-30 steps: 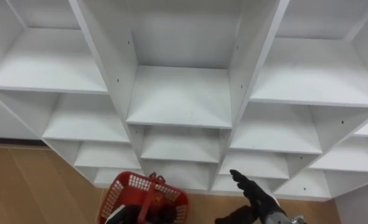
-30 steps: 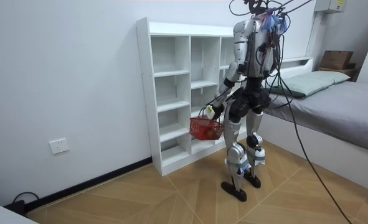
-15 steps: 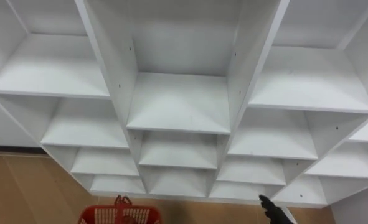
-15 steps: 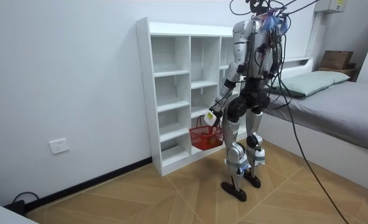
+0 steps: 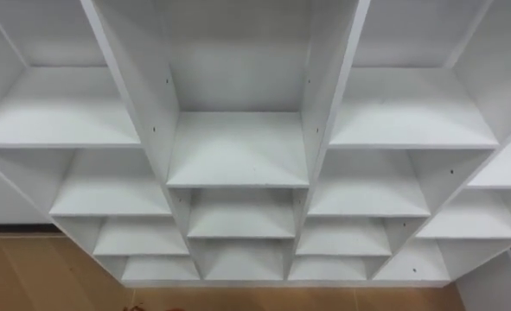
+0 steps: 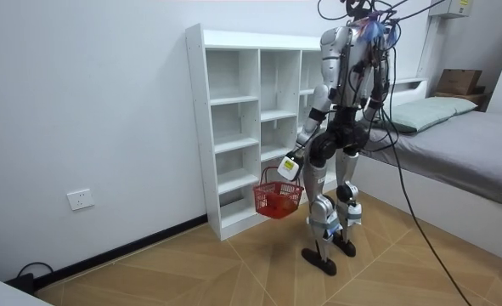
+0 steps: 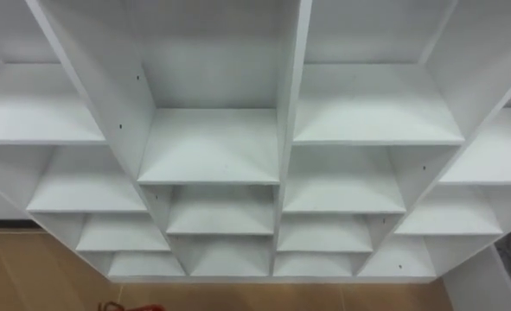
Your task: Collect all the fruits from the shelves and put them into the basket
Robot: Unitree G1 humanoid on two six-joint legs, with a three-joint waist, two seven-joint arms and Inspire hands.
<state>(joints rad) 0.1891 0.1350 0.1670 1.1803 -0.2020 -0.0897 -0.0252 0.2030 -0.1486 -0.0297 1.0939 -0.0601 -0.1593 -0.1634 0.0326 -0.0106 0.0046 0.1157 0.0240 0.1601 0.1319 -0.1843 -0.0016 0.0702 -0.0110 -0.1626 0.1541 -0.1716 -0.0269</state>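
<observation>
The white closet (image 5: pixel 238 147) faces me with its open compartments, and every shelf I see is bare; no fruit shows on them. In the room view I stand upright right in front of the closet (image 6: pixel 234 127). My left hand (image 6: pixel 290 167) hangs low at my side, shut on the handle of a red mesh basket (image 6: pixel 278 197) that dangles at about knee height before the lower shelves. A thin red sliver of the basket (image 7: pixel 125 306) peeks in at the bottom edge of the eye views. What lies in the basket cannot be made out.
A bed (image 6: pixel 463 149) with a pillow (image 6: pixel 429 109) stands close behind me at the room view's right. A cardboard box (image 6: pixel 459 81) sits beyond it. Wooden floor (image 6: pixel 191 272) stretches open toward the room view's left, below a wall socket (image 6: pixel 79 200).
My left arm has lowered the basket from hip height toward my knee, so it has slid out of the eye view's bottom. My right hand has dropped out of that view too.
</observation>
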